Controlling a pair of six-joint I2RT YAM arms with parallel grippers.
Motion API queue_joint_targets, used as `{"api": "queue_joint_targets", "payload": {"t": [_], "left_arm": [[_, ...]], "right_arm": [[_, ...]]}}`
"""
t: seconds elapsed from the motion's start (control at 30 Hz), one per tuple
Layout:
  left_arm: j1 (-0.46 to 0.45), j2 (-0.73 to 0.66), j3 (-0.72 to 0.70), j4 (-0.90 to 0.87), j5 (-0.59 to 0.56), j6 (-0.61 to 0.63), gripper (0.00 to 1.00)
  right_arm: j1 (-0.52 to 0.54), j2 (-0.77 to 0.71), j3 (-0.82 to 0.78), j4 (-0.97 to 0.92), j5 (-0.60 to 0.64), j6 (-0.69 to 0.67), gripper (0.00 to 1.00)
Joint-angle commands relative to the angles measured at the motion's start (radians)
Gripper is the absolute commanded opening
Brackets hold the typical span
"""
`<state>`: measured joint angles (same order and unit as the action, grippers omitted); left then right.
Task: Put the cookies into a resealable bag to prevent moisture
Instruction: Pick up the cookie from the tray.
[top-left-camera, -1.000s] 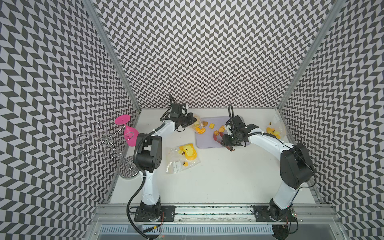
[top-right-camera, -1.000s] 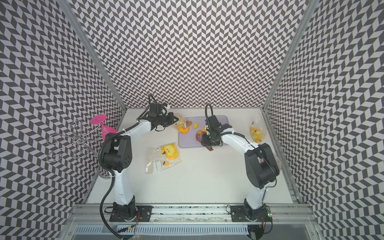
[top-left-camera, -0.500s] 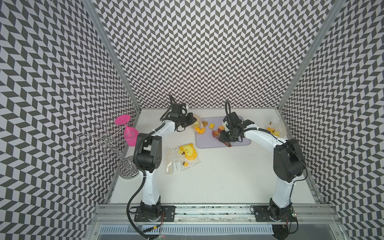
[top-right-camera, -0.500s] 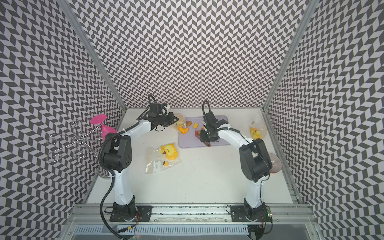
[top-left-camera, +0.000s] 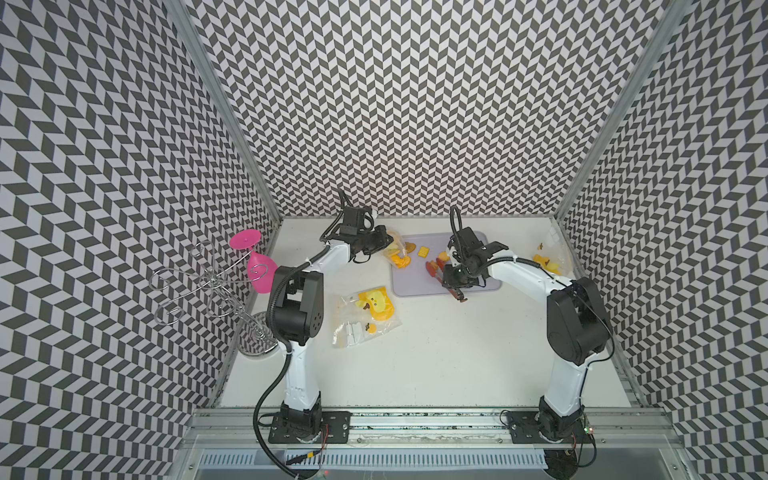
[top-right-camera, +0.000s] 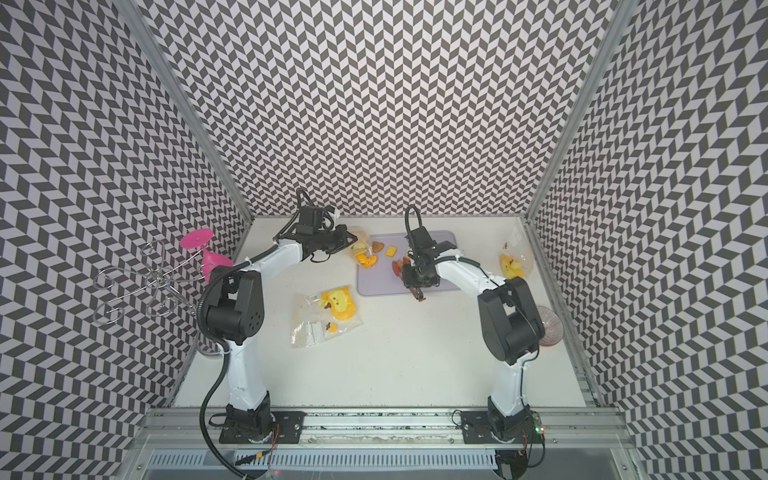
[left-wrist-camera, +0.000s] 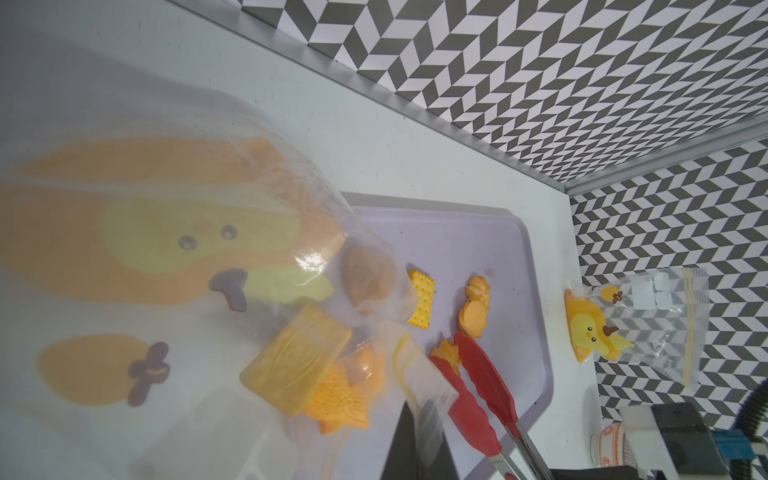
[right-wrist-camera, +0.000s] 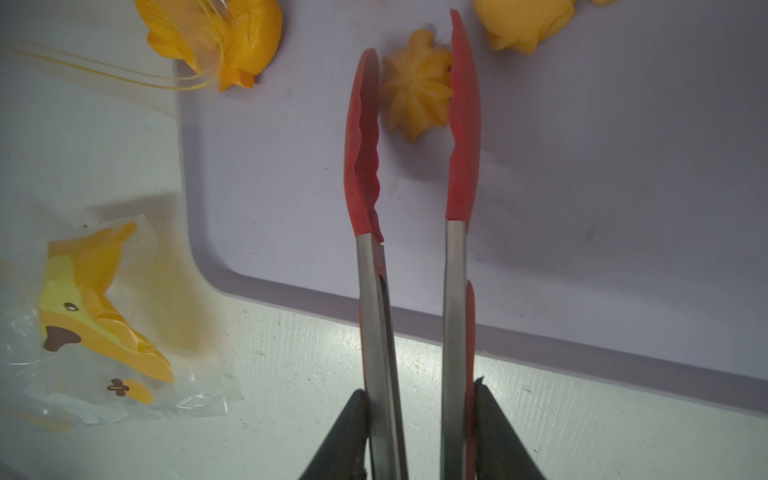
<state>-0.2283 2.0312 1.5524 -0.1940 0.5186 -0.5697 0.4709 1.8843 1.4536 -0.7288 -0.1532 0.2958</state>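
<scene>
My left gripper (top-left-camera: 384, 243) (top-right-camera: 350, 241) is shut on the rim of a clear resealable bag (left-wrist-camera: 166, 249) with a duck print, holding its mouth at the lavender tray's (top-left-camera: 478, 286) left edge. Inside lie a yellow rectangular cookie (left-wrist-camera: 297, 359) and an orange fish (left-wrist-camera: 336, 395); a brown heart (left-wrist-camera: 368, 276) lies on the tray beside the bag. My right gripper (right-wrist-camera: 419, 399) (top-left-camera: 457, 282) is shut on red-tipped tongs (right-wrist-camera: 365, 158). The tong tips flank an orange star cookie (right-wrist-camera: 415, 83) on the tray (right-wrist-camera: 582, 208); one tip touches it. A square cracker (left-wrist-camera: 422, 303) and two orange cookies (left-wrist-camera: 473, 318) also lie on the tray.
Another duck-print bag (top-left-camera: 365, 311) lies flat on the table in front of the tray, and a third (top-left-camera: 548, 259) leans by the right wall. A wire rack with a pink glass (top-left-camera: 253, 266) stands at the left wall. A glass dish (top-right-camera: 548, 328) sits behind my right arm.
My right arm has shifted the tongs slightly over the tray, and the tong tips have narrowed round the star cookie. The left arm and the bag have not moved.
</scene>
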Motion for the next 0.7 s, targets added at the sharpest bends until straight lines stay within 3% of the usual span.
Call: {"api": "queue_joint_targets", "payload": {"t": [0.0,0.23,0.67], "left_arm": [[0.007,-0.014,-0.006,0.03,0.012,0.009,0.0],[0.007,-0.012,-0.006,0.031,0.014,0.008,0.0],[0.007,-0.007,-0.006,0.032,0.017,0.007,0.0]], "right_arm": [[0.003,-0.095,-0.013,0.073,-0.004,-0.014,0.35],[0.004,-0.238,-0.102,0.215,-0.082,-0.055,0.32],[0.029,-0.224,-0.106,0.306,-0.308,-0.089,0.32]]}}
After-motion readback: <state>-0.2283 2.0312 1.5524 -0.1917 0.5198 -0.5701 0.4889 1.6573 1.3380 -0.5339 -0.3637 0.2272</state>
